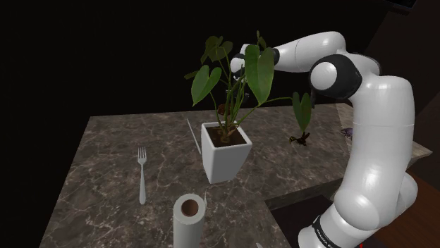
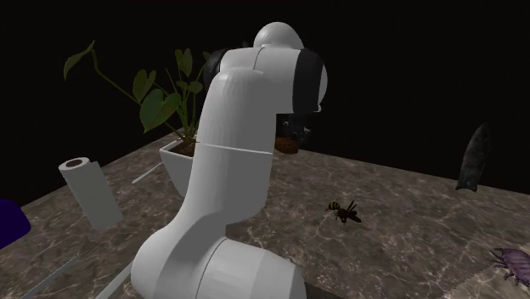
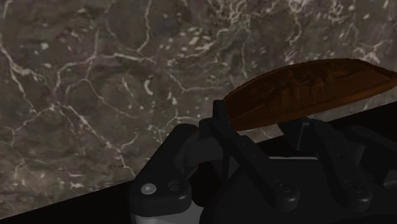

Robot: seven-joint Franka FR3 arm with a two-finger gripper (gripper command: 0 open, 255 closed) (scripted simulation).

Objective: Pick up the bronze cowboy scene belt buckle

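The bronze-brown oval belt buckle (image 3: 312, 86), with a relief scene on its face, lies across my black fingertips in the wrist view. My gripper (image 3: 264, 119) is shut on its edge, and the dark marble tabletop (image 3: 95, 83) lies well behind it. In the second exterior view the gripper (image 2: 293, 129) hangs behind the white arm. There the buckle (image 2: 287, 147) shows at its tip, just above the table's far part. In the shoulder view the hand is mostly hidden behind the plant's leaves.
A white square pot with a leafy plant (image 1: 225, 151) stands mid-table, close to the hand. A fork (image 1: 142, 172) and a paper towel roll (image 1: 189, 218) lie nearer the front. A wasp figure (image 2: 344, 211), a purple bug (image 2: 514, 262) and a dark blade-shaped object (image 2: 473, 157) sit on the table's other side.
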